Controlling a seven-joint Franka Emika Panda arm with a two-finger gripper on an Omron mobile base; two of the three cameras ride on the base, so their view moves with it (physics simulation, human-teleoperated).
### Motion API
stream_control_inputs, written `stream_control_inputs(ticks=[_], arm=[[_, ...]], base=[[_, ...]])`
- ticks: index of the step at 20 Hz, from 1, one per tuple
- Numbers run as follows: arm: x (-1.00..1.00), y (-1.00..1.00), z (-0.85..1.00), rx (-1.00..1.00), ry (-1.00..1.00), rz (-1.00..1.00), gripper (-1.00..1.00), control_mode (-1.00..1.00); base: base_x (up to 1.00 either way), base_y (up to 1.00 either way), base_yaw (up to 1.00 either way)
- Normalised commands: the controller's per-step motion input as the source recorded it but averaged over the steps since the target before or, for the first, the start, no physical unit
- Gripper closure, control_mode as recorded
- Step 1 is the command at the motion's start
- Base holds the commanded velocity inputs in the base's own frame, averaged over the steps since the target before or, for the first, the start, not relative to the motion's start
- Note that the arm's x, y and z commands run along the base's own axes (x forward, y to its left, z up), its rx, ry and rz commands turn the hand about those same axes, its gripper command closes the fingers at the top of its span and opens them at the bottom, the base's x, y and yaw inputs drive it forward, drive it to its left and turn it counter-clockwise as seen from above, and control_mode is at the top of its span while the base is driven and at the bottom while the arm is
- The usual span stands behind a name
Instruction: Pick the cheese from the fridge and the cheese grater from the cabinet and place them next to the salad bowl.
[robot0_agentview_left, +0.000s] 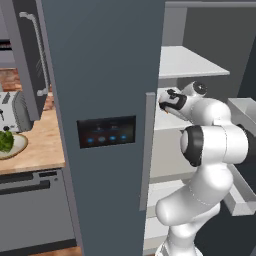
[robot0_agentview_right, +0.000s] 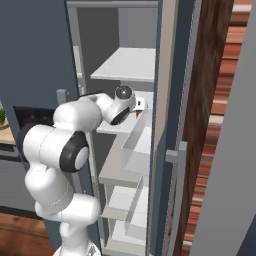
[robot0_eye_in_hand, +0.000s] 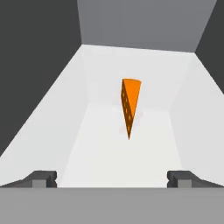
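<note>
Tool (robot0_eye_in_hand: 112, 178) wide open, empty, inside fridge (robot0_agentview_left: 107, 65) w/ cheese (robot0_eye_in_hand: 130, 105) on white shelf ahead.

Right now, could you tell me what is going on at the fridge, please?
The robot arm is reaching into the open fridge toward the cheese, an orange wedge on a white inner shelf. The hand is open, its fingertips spread wide, with the cheese ahead of them and not yet grasped. The salad bowl sits on the wooden counter beside the fridge.
</note>
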Motion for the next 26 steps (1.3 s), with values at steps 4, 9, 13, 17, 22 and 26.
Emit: stream_control_inputs(ticks=[4,9,13,17,22,26], arm=[[0.02,0.0,0.0,0.0,0.01,0.0,-1.0,-1.0],[0.02,0.0,-0.06,0.0,0.0,0.0,-1.0,-1.0],[0.18,0.0,-0.29,0.0,0.0,0.0,-1.0,-1.0],[0.28,0.0,-0.14,0.0,0.0,0.0,-1.0,-1.0],[0.27,0.0,0.0,0.0,0.0,0.0,-1.0,-1.0],[0.17,-0.06,0.0,0.0,0.0,0.0,-1.0,-1.0]], base=[[0.0,0.0,0.0],[0.0,0.0,0.0],[0.0,0.0,0.0],[0.0,0.0,0.0],[0.0,0.0,0.0],[0.0,0.0,0.0]])
